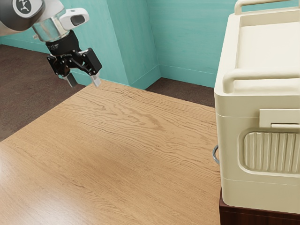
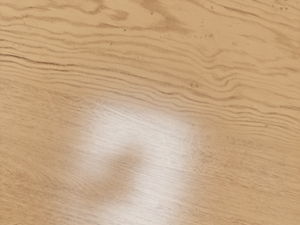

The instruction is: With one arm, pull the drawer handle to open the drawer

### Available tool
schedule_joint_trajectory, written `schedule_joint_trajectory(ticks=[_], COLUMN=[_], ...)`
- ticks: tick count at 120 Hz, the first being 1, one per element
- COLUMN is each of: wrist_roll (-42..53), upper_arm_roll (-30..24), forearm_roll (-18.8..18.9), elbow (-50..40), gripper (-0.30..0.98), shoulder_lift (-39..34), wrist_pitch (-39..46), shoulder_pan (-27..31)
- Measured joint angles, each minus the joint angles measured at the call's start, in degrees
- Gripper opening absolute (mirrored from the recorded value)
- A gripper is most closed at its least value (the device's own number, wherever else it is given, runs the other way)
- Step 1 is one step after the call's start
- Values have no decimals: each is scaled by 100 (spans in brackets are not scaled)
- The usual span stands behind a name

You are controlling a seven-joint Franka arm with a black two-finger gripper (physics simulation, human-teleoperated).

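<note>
Black jaws (image 1: 84, 80), mine, wide apart, empty, above counter (image 1: 112, 140). Handle (image 1: 215, 154), likely target, well off toward exterior view's right, lower, nearer side; I need to reach across and down.

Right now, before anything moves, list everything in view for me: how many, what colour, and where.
Table: one, light brown wood grain, between the arm and the cream case.
Cream case: one, at the exterior view's right, cut off by its edge.
Top rails: two, cream, on the case.
Metal ring: one, grey, partly hidden, at the case's side toward the table; possibly the drawer handle.
Wooden base: one, dark reddish brown, under the case.
Walls: several faces, teal, behind the table.
Floor: one, dark brown, beyond the table.
My arm: one, white and dark grey, exterior view's upper left.
My gripper: one, black with two lighter fingertips, open, at the arm's end.
</note>
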Motion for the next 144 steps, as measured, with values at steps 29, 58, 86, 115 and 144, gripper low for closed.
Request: schedule_joint_trajectory(ticks=[29,58,86,115,144], wrist_roll=[6,-5,-39,-62,-143], upper_arm_roll=[3,-174,-234,-289,-314], forearm_roll=[-3,71,55,-943,-1681], elbow=[28,236,79,-2227,-3110], gripper=[67,67,67,66,67], shoulder_lift=[-23,-607,-99,-843,-1147], wrist_pitch=[-3,-16,14,1407,2461], shoulder_pan=[-2,24,-23,-1020,-725])
